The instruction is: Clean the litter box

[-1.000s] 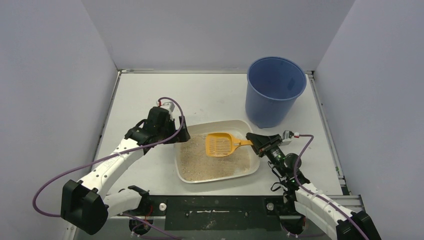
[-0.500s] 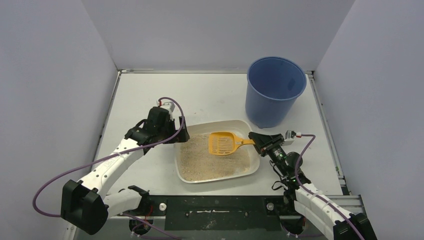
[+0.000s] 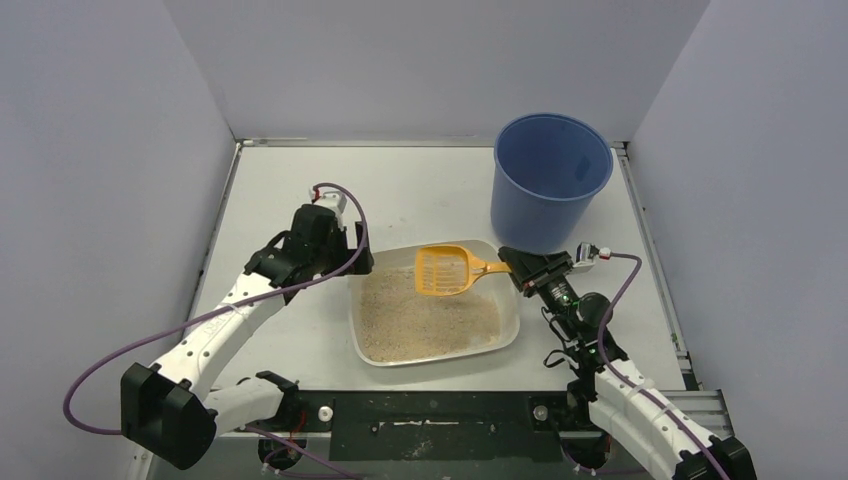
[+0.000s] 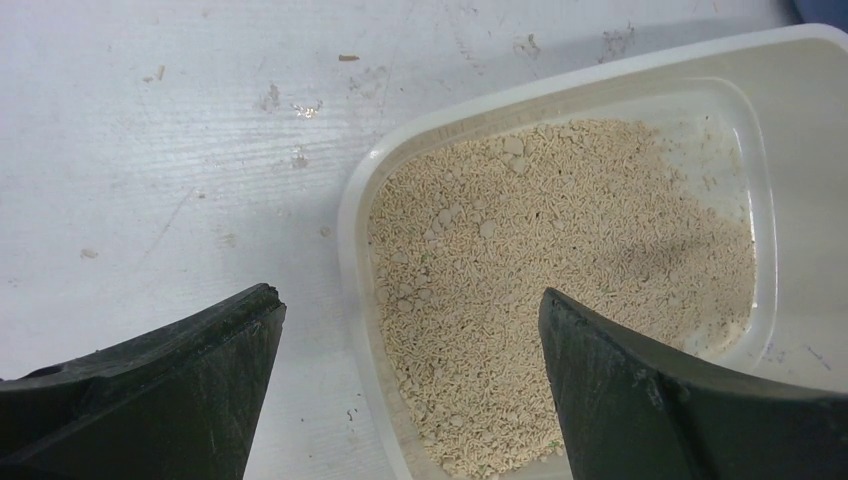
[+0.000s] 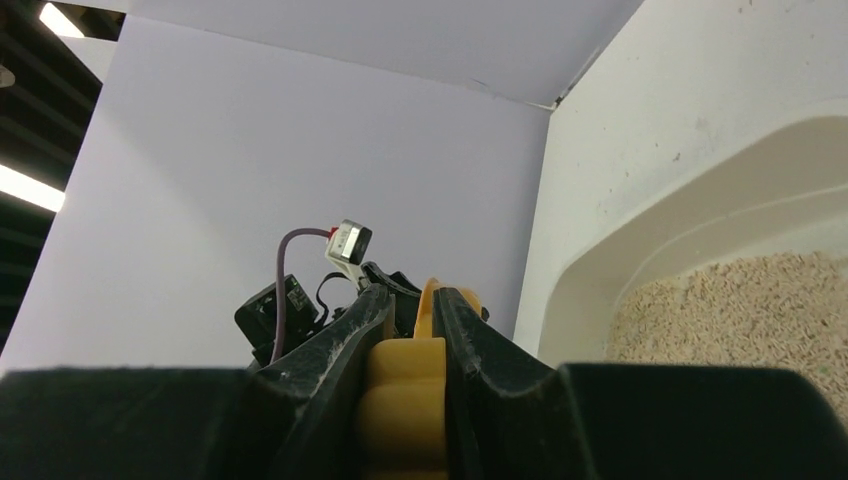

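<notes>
The litter box (image 3: 440, 357) is a shallow off-white tray of beige litter (image 3: 425, 320) in the middle of the table. My right gripper (image 3: 512, 267) is shut on the handle of the orange slotted scoop (image 3: 445, 270), which hangs over the box's far right part, above the litter. In the right wrist view the yellow-orange handle (image 5: 405, 400) sits pinched between the fingers of the right gripper (image 5: 410, 295). My left gripper (image 3: 352, 262) stands open over the box's far left corner. In its own view the left gripper (image 4: 408, 300) straddles the rim (image 4: 350, 230), touching nothing.
A tall blue bucket (image 3: 550, 180) stands at the back right, just behind the box and the right gripper. The white table (image 3: 280, 190) is walled by grey panels on the left, back and right. Purple cables loop from both arms.
My right gripper has lifted the scoop higher above the litter. The left arm has shifted slightly away.
</notes>
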Controlling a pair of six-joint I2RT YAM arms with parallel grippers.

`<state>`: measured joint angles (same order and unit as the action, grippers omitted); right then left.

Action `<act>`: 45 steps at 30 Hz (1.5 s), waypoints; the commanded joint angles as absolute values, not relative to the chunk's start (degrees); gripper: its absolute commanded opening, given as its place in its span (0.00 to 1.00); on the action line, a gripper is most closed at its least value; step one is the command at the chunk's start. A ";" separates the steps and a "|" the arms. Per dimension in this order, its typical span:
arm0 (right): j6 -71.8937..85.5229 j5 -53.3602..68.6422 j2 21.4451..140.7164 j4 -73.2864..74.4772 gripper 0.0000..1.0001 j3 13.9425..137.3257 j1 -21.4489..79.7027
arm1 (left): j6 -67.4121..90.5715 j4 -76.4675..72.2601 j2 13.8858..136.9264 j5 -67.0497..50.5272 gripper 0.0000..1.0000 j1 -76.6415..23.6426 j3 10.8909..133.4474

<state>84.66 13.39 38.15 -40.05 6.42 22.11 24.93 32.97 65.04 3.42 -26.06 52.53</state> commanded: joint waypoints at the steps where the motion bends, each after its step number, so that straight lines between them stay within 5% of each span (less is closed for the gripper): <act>1: 81.23 11.12 37.69 -39.82 0.00 12.25 21.82 | 22.27 31.53 64.10 6.38 0.97 -25.59 56.75; 28: 64.88 -18.80 42.62 -27.05 0.00 40.03 17.61 | 20.29 25.83 63.26 8.59 0.97 -27.34 52.27; 36: 39.87 -23.31 45.30 -23.02 0.00 47.32 16.02 | 20.03 26.27 62.02 9.96 0.97 -29.05 52.12; 45: 1.67 -12.41 55.69 -12.65 0.00 62.17 15.95 | 20.04 26.21 59.38 10.23 0.97 -31.04 51.95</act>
